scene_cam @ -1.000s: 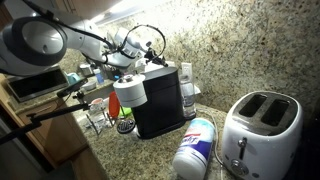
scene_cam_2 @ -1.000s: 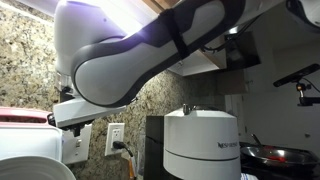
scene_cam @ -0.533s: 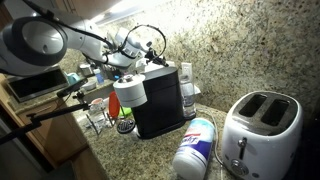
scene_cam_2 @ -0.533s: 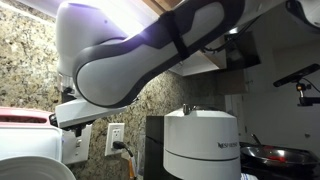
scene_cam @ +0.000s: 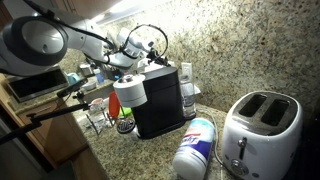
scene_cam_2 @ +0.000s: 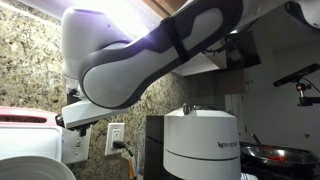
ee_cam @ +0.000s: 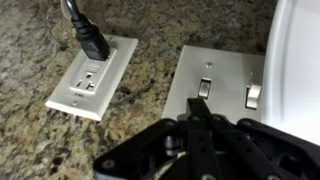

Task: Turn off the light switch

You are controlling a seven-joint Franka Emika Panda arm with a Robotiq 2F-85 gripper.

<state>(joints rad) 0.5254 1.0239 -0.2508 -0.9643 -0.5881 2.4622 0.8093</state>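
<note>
In the wrist view a silver switch plate (ee_cam: 222,70) on the granite wall carries two toggles, a left one (ee_cam: 204,87) and a right one (ee_cam: 253,94). My gripper (ee_cam: 197,104) is shut, its black fingers pressed together into one tip. The tip points at the plate just below the left toggle, very close to it; I cannot tell whether it touches. In an exterior view the arm (scene_cam: 120,45) reaches to the wall behind a black coffee machine (scene_cam: 160,100). In an exterior view the arm (scene_cam_2: 150,60) fills the frame and the switch plate (scene_cam_2: 74,146) is partly hidden.
A white outlet (ee_cam: 92,78) with a black plug (ee_cam: 92,40) sits left of the switch plate. A white rounded object (ee_cam: 298,60) crowds the right edge. On the counter stand a clear plastic bottle (scene_cam: 129,92), a wipes canister (scene_cam: 196,147) and a white toaster (scene_cam: 260,125).
In an exterior view the arm has shifted slightly to the right along the wall. Nothing else has moved.
</note>
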